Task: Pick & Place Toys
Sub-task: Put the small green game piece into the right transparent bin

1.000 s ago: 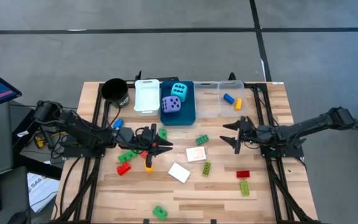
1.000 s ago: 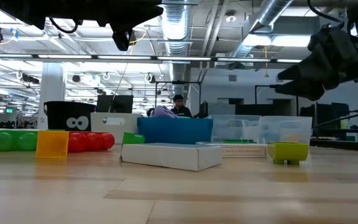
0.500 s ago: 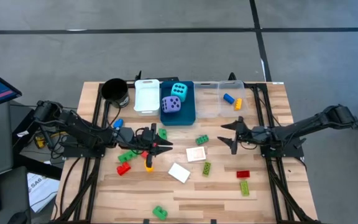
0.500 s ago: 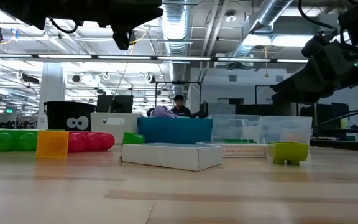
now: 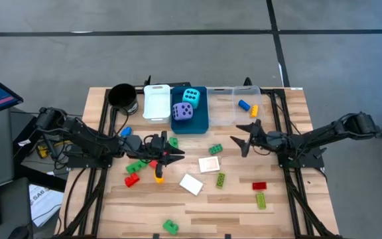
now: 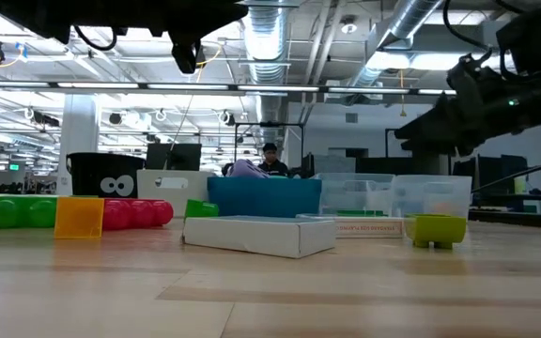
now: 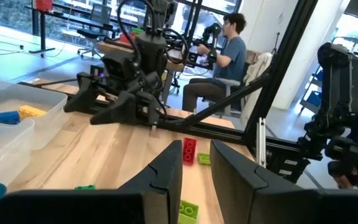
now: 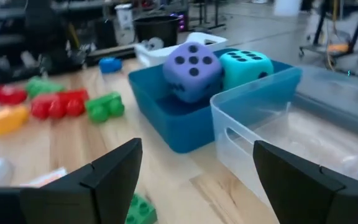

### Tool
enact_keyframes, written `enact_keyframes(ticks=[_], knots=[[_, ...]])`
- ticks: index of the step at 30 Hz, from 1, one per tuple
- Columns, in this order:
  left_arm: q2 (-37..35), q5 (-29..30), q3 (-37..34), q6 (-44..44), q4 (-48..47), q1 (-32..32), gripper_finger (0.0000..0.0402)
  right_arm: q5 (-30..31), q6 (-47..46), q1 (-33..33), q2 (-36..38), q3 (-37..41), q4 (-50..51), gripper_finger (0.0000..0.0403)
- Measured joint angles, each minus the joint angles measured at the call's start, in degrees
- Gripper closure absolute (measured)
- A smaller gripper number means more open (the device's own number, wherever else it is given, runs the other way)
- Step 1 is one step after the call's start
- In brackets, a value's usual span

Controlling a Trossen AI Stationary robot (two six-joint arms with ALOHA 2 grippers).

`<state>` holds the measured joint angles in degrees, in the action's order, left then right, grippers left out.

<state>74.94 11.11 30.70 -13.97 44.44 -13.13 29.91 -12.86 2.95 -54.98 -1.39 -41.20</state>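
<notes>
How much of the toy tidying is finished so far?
Done: the purple die and cyan die sit in the blue bin, and a blue and an orange brick lie in the clear bin. In hand: nothing; the right gripper hangs open near the clear bin, the left gripper waits. Left: many bricks and two white cards on the table.

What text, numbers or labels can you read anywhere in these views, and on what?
No text reads clearly.
Purple die: five pips on top, no numerals.
Cyan die: dark pips, six on top.
Card: a line of red print along its edge, too blurred to read.
Sheet on the floor left of the table: print too small to read.
</notes>
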Motion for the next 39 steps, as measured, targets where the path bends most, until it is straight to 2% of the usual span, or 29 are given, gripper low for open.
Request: enact_keyframes(ticks=[8, 39], knots=[[0.00, -0.01, 0.00, -0.02, 0.01, 0.00, 0.0325, -0.02, -14.44, -0.38, -0.57, -0.02, -0.86, 0.0101], [0.00, -0.02, -0.02, -0.02, -0.01, 0.02, 0.0325, -0.07, -14.14, -0.38, -0.53, -0.02, -0.84, 0.0101]])
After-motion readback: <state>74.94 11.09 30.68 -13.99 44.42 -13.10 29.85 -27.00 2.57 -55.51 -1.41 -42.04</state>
